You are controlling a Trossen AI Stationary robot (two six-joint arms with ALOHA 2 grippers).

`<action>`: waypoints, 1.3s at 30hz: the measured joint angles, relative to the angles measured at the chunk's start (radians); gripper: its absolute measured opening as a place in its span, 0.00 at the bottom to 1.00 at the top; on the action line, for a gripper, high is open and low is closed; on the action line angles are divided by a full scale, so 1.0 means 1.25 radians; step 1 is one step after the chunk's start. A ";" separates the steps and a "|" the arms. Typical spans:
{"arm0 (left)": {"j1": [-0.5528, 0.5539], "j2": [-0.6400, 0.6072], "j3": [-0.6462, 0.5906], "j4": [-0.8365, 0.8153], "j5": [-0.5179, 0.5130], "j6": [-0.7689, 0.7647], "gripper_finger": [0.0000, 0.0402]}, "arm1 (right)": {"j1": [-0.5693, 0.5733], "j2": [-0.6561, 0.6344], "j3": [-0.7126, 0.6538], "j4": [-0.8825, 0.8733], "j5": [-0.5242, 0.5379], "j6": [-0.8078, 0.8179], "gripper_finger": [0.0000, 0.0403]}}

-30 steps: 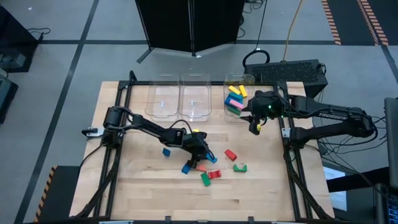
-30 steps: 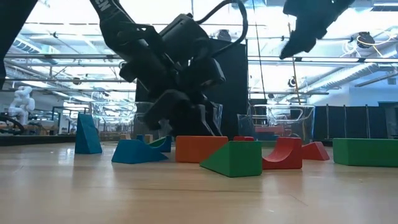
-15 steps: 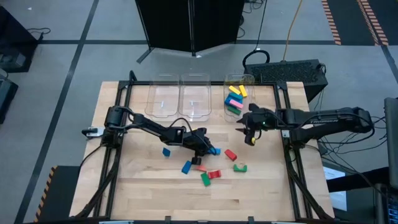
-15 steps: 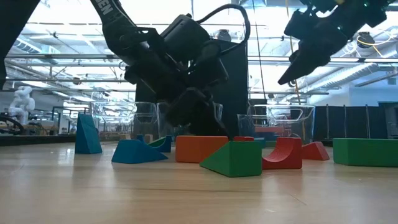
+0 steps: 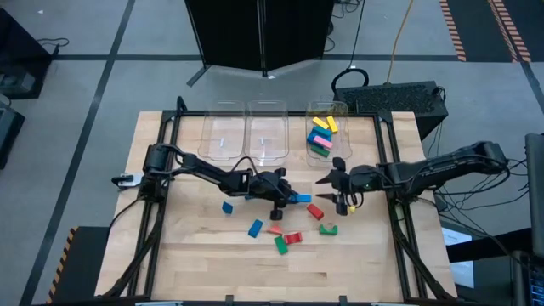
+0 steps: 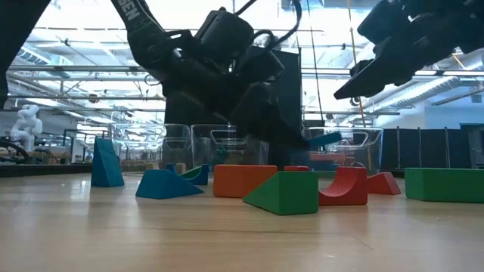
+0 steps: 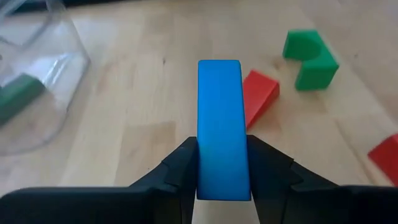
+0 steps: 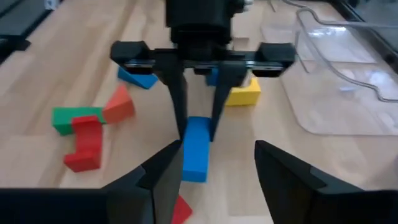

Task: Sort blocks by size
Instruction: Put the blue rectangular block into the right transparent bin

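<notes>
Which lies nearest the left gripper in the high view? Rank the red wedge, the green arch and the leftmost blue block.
1. Red wedge, just right of the left gripper.
2. Green arch, farther right.
3. Leftmost blue block, off to its left.

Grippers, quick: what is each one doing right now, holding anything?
Left gripper: shut on a blue block, lifted off the table.
Right gripper: open, empty, facing the left one.

Was robotics lab or industrial hall: exposed ceiling trusses (image 6: 68, 72), white humanoid robot (image 6: 27, 121) in background, hazard-striped floor tape (image 5: 455, 25), wooden table (image 5: 195, 263) on grey floor.
</notes>
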 joint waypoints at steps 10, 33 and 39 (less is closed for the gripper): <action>0.000 0.000 0.001 0.090 -0.008 -0.017 0.29 | 0.026 0.062 -0.021 0.072 0.007 0.025 0.60; 0.003 -0.002 0.019 0.118 -0.017 -0.040 0.29 | 0.025 0.149 -0.021 0.150 0.050 0.030 0.36; 0.003 -0.002 0.019 0.114 -0.016 -0.038 0.29 | 0.025 0.149 -0.021 0.149 0.044 0.029 0.24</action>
